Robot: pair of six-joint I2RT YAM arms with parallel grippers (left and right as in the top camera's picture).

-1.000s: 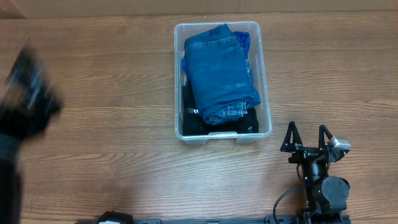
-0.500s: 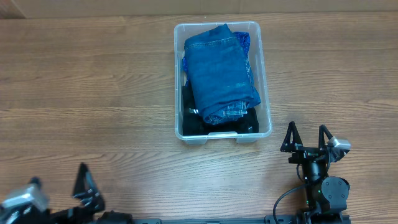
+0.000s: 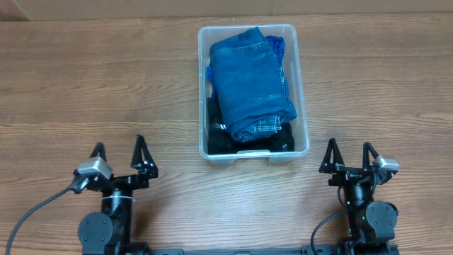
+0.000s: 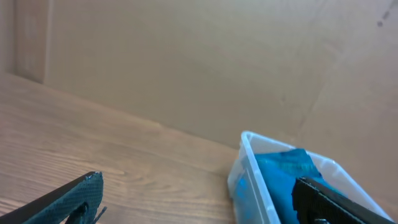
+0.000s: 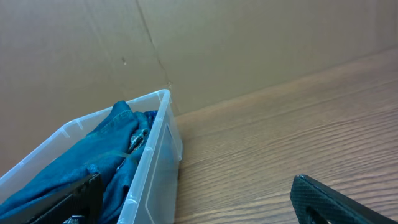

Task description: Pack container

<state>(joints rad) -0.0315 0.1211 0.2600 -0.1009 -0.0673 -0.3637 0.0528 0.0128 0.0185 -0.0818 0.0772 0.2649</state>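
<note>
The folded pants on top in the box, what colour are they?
Blue denim. The folded jeans show best in the overhead view, lying in the clear container on top of something black.

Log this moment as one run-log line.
container: holds folded jeans over dark fabric | left jaws: open, empty, apart from container | right jaws: open, empty, apart from container

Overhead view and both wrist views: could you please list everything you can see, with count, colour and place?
container: one, clear plastic, middle of the table, far side.
folded jeans: one, blue denim, on top inside the container.
dark clothing: count unclear, black, under the jeans at the container's near end.
table: one, brown wood grain.
cardboard wall: brown, behind the table.
left gripper: one, black, open and empty, near left.
right gripper: one, black, open and empty, near right.
</note>
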